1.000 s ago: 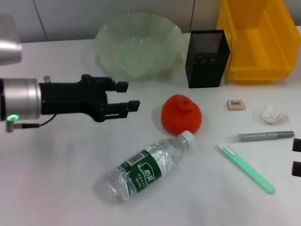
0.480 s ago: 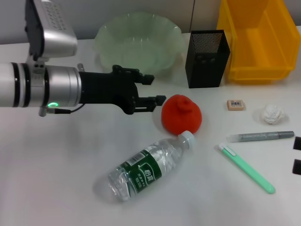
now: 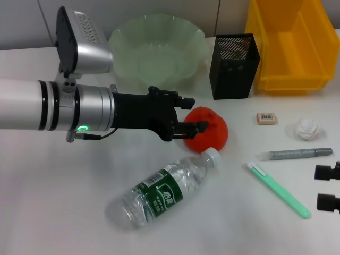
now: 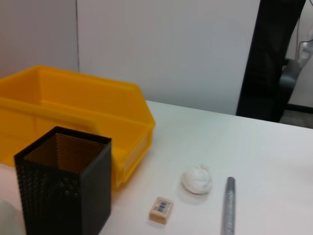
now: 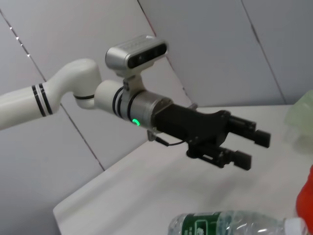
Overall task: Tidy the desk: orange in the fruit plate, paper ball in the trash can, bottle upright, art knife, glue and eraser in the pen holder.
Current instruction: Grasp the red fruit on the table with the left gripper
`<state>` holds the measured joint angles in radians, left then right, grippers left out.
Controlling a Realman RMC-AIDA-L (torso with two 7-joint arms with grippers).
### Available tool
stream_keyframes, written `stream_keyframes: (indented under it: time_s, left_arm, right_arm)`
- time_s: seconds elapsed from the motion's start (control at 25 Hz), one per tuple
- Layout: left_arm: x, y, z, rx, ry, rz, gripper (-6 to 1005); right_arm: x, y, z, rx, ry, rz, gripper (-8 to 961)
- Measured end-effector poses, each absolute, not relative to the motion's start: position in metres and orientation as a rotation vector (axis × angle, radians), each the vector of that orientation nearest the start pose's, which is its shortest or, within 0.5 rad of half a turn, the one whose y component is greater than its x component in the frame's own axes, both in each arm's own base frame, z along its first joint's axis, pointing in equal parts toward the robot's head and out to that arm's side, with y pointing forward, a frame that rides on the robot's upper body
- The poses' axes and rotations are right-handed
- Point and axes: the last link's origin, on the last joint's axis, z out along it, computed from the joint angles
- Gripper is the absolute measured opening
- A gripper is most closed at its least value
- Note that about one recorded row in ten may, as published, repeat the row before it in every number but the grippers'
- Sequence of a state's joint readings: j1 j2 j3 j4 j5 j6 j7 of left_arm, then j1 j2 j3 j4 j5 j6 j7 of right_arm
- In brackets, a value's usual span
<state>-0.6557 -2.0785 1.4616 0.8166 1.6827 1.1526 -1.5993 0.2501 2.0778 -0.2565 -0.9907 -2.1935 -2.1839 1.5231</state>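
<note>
The red-orange orange (image 3: pixel 211 132) sits mid-table, also at the edge of the right wrist view (image 5: pixel 306 198). My left gripper (image 3: pixel 194 113) is open at the orange's left side, one finger above it and one in front; the right wrist view shows the same gripper (image 5: pixel 252 149) with a gap between its fingers. The bottle (image 3: pixel 164 189) lies on its side in front. The pale green fruit plate (image 3: pixel 123 37), black pen holder (image 3: pixel 234 66) and yellow trash can (image 3: pixel 289 50) stand at the back. Eraser (image 3: pixel 266 118), paper ball (image 3: pixel 308 129), grey glue (image 3: pixel 295 153) and green art knife (image 3: pixel 279 190) lie at the right. My right gripper (image 3: pixel 325 187) is open at the right edge.
The left wrist view shows the pen holder (image 4: pixel 63 186) in front of the trash can (image 4: pixel 73 112), with the eraser (image 4: pixel 161 209), paper ball (image 4: pixel 196 179) and glue (image 4: pixel 228 205) on bare white table beside them. A grey wall stands behind the table.
My left arm has reached rightwards across the table until its open fingers are at the orange. My right gripper has come a little further in from the right edge.
</note>
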Motion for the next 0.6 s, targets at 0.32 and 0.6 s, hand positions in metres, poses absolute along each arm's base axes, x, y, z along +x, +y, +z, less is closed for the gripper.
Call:
stream_keyframes:
  time_s: [0.32,0.6]
  left_arm:
    - [-0.145,0.367,-0.089,-2.915,-0.257,-0.388,605]
    - [-0.139,0.368,-0.103,-2.900,-0.189,-0.321,606]
  right_arm:
    - [0.323,0.183,0.084,-2.688,1.006,0.826,761]
    - [0.327,0.175,0.081,-2.675,1.039,0.844,761]
